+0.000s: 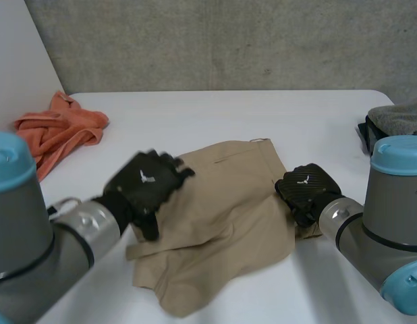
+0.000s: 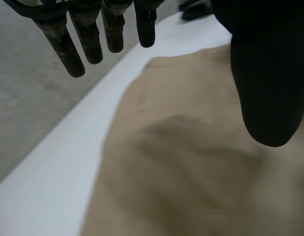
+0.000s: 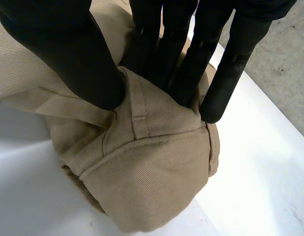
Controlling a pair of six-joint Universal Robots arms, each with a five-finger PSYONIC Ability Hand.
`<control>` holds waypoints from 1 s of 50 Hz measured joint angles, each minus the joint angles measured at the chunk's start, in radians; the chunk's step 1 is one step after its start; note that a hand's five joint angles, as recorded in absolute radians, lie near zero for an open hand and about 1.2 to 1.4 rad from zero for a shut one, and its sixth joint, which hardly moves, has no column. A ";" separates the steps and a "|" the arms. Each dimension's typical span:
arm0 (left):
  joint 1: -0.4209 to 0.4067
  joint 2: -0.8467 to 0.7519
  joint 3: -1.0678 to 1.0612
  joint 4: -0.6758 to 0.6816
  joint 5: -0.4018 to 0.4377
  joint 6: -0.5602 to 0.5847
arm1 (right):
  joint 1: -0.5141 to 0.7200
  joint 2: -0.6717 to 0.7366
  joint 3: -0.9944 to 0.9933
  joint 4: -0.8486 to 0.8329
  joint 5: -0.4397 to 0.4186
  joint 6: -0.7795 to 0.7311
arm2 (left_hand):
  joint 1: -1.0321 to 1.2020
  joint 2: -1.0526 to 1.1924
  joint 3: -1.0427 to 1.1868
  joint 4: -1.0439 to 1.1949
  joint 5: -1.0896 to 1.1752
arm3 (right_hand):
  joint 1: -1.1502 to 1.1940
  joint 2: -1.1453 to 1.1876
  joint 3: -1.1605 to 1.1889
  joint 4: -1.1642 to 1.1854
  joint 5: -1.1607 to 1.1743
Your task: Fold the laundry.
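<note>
- One beige garment (image 1: 222,223) is seen lying crumpled on the white tabletop (image 1: 195,115), in the lower middle of the head view. Its flatter part reaches toward the centre of the frame and its loose folds lie toward the lower edge.
- Two black hands are counted, one at each side of that garment.
- The left hand (image 1: 146,183) is seen left of centre in the head view, over the garment's left edge. In its wrist view the fingers (image 2: 68,54) are held straight and spread, the thumb (image 2: 267,88) is set apart from them, and nothing is held. The beige cloth lies below the palm, and contact with it cannot be told.
- The right hand (image 1: 304,185) is seen right of centre in the head view, at the garment's right edge. In its wrist view a bunched, stitched band of the cloth is pinched between the thumb and the fingers (image 3: 191,73), and the cloth is gathered into a rounded lump under the fingertips.
- One orange cloth (image 1: 60,128) lies heaped at the left edge of the frame, well apart from the garment.
- One grey cloth (image 1: 401,118) lies at the right edge of the frame.
- Two grey arms with light-blue caps are seen in the lower corners.
</note>
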 measured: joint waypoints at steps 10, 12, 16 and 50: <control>-0.156 0.043 -0.143 -0.032 0.005 -0.050 | -0.010 -0.009 0.029 -0.014 -0.003 0.002 | 0.003 0.000 0.000 0.000 0.000 | 0.000 0.000 0.000 0.000 0.000; -0.170 0.024 -0.154 -0.013 -0.015 -0.053 | -0.010 -0.013 0.037 -0.020 -0.005 0.002 | 0.003 0.000 0.000 0.000 0.000 | 0.000 0.000 0.000 0.000 0.000; -0.180 -0.056 -0.155 0.063 -0.095 -0.055 | -0.012 -0.027 0.060 -0.035 -0.012 0.003 | 0.003 0.002 0.001 0.002 0.000 | 0.000 0.000 0.000 0.000 0.000; 0.024 0.143 0.101 -0.049 -0.109 -0.323 | -0.056 -0.383 -0.184 0.294 -0.146 -0.053 | 0.946 0.997 0.972 0.995 0.953 | 0.000 0.003 0.005 0.000 0.000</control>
